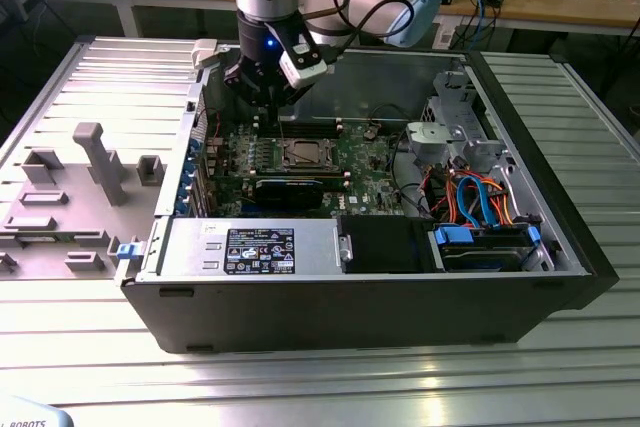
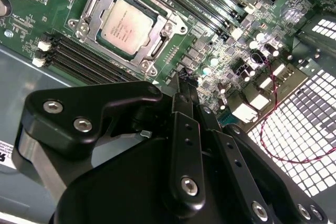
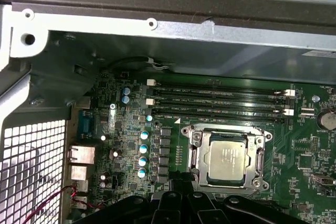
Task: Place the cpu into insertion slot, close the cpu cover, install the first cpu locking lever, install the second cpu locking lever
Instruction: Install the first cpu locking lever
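The cpu [image 2: 127, 24] lies flat in the insertion slot [image 2: 80, 25] on the green motherboard, its dull silver top showing. The silvery cpu cover [image 2: 94, 4] is down around the chip and frames it. In the first wrist view the cpu [image 3: 229, 159] shows through the cover's [image 3: 195, 153] window. My gripper [image 2: 184, 85] hangs just above the board beside the socket, its black fingers together and holding nothing. In the exterior view the gripper [image 1: 268, 107] is inside the open computer case, behind and to the left of the cpu [image 1: 303, 154].
Long memory slots [image 3: 220, 100] run beside the socket. A black heatsink block [image 1: 290, 190] sits in front of it, then the power supply [image 1: 250, 247]. Drive bays with blue and orange cables [image 1: 480, 207] are on the exterior view's right. A grey fixture [image 1: 95, 162] stands outside on the left.
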Action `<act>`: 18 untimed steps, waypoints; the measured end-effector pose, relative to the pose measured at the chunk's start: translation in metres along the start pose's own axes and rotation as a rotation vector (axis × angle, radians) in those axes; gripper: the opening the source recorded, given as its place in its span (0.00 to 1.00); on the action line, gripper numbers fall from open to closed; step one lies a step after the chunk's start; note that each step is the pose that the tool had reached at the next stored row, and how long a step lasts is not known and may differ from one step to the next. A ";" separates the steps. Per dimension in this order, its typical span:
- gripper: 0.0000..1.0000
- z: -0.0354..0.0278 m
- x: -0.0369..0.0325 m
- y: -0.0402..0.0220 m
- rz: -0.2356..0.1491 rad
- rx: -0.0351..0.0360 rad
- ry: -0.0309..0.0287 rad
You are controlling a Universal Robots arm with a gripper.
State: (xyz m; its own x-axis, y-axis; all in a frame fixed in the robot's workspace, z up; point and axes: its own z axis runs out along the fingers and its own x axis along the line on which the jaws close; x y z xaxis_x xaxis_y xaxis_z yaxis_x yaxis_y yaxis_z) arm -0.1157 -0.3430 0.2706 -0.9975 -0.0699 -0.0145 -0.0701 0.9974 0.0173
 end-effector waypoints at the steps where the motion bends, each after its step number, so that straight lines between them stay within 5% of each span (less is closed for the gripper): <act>1: 0.11 0.0000 0.0000 0.0000 0.000 -0.0001 0.0000; 18: 0.11 0.0000 0.0065 0.0009 0.000 0.0000 0.0000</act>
State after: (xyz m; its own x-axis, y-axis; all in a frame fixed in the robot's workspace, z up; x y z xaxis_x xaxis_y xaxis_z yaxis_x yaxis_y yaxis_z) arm -0.1222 -0.3425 0.2705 -0.9974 -0.0699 -0.0145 -0.0701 0.9974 0.0174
